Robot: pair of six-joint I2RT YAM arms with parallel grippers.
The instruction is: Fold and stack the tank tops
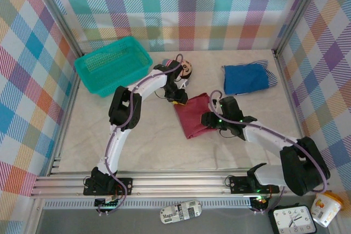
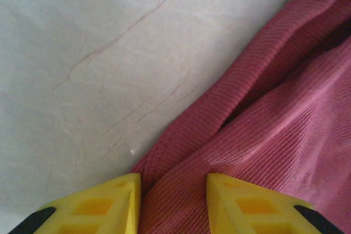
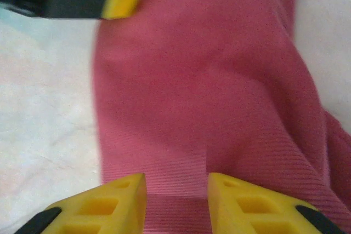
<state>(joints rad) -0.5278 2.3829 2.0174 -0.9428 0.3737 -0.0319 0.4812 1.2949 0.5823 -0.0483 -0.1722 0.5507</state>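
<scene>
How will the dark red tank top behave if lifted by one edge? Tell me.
Dark red tank top is likely floppy: it lies in soft folds. Probably light, being thin ribbed knit. Its ribbing should resist slipping.

Top external: set high behind the near edge of the table (image 1: pixel 148 152) and faced down; the dark red tank top (image 1: pixel 193 114) is taken from afar, about mid-frame.
Left wrist: held very close over the top's far-left corner, with the left gripper (image 2: pixel 173 190) at the frame's bottom.
Right wrist: held less close at the top's right side and faced across it, with the right gripper (image 3: pixel 176 190) at the bottom.
Shared: the top is seen in all three views; a left fingertip (image 3: pixel 122 1) is caught beyond it in the right wrist view.
</scene>
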